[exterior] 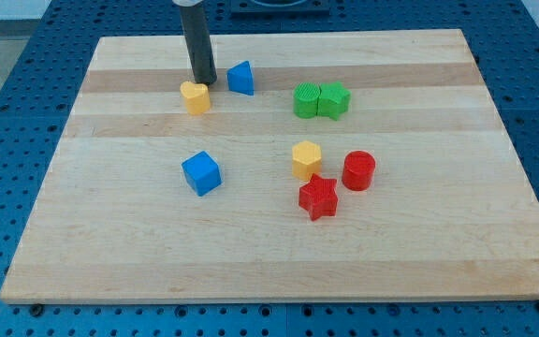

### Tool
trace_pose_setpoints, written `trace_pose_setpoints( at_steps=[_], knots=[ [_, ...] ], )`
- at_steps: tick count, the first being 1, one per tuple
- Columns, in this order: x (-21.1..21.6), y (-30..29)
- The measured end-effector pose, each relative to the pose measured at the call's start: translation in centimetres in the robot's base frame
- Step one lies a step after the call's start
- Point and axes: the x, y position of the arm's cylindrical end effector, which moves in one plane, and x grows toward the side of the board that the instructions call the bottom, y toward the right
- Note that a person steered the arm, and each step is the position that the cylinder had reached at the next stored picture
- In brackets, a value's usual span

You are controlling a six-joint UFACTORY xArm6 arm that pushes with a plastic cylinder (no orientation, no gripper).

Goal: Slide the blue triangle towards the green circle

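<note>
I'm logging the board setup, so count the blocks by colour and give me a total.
Blue: 2, triangle, cube
Yellow: 2
Green: 2
Red: 2, star, cylinder
Total: 8

My tip (203,81) between yellow block (195,97), blue triangle (240,78)

a straight dark grey cylindrical rod, smooth and matte, my tip (204,81) blunt and flat-ended

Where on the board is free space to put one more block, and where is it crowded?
Free: below the blue cube and red star, and right of the green blocks. Crowded: around my tip, yellow block, blue triangle.
</note>
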Motion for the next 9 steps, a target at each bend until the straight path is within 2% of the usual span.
trace_pose_setpoints(
  at_steps=[4,9],
  knots=[
    [-0.3,5.9],
    [4.1,7.1]
  ],
)
